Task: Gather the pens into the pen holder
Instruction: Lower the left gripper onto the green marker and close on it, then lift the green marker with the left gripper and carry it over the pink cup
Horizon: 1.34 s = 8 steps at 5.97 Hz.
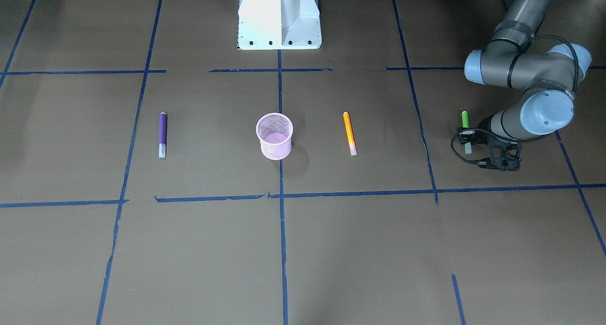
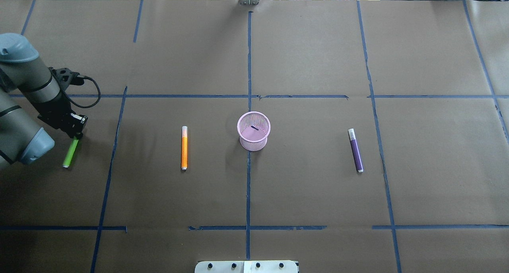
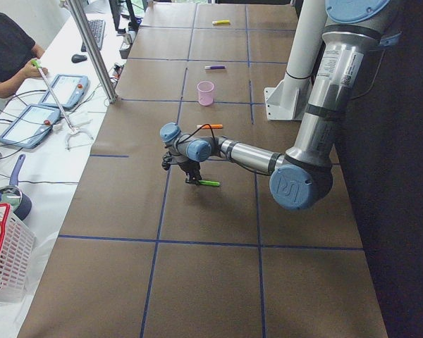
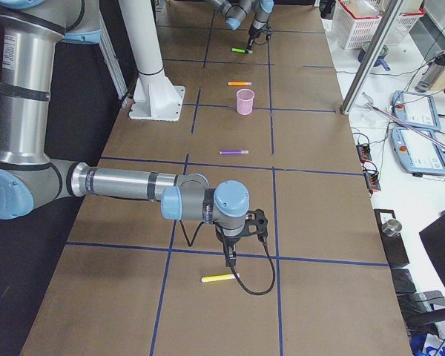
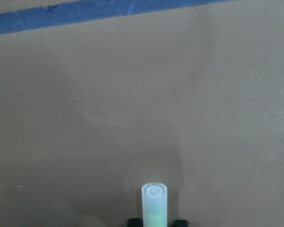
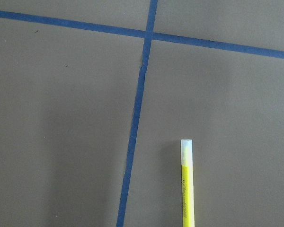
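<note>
Currently, a green pen lies flat on the robot's far left, well apart from the holder, a pink mesh cup standing upright at the table's centre with no pen in it. The left gripper points down over the pen's capped end with a jaw on either side of the cap, apparently lined up to pinch its slim sides. Whether it has closed on the pen cannot be told.

An orange pen lies between the green pen and the holder. A purple pen lies on the holder's other side. The two are roughly parallel and well spaced, probably so each can be picked up singly.

Far to the right, a yellow pen lies just under the right gripper, which hangs above it, seemingly poised to pick it up. How wide this gripper stands cannot be told.
</note>
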Each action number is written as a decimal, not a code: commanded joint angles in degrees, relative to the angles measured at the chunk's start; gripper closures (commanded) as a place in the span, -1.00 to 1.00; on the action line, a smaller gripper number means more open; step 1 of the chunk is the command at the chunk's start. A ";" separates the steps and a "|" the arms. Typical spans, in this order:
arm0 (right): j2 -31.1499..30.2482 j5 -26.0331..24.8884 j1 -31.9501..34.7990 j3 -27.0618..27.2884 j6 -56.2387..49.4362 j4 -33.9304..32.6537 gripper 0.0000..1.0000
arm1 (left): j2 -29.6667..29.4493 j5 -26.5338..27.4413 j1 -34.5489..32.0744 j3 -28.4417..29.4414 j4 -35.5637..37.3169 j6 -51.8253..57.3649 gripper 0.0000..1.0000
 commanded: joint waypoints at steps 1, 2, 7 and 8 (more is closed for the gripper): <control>0.00 0.00 0.00 0.00 0.00 0.00 -1.00 | -3.41 -0.15 -0.01 -1.15 0.20 -0.11 1.00; 0.00 0.00 0.00 -0.09 0.09 -0.09 -1.00 | -3.87 -0.15 -0.01 -1.94 -1.45 -0.20 1.00; 0.09 0.00 0.00 0.00 -0.09 0.09 -1.00 | -17.98 7.31 8.41 -21.80 -2.08 -0.64 1.00; 0.09 -0.09 0.00 0.00 -0.09 0.09 -1.00 | -20.11 11.32 8.69 -22.07 -7.04 -0.64 1.00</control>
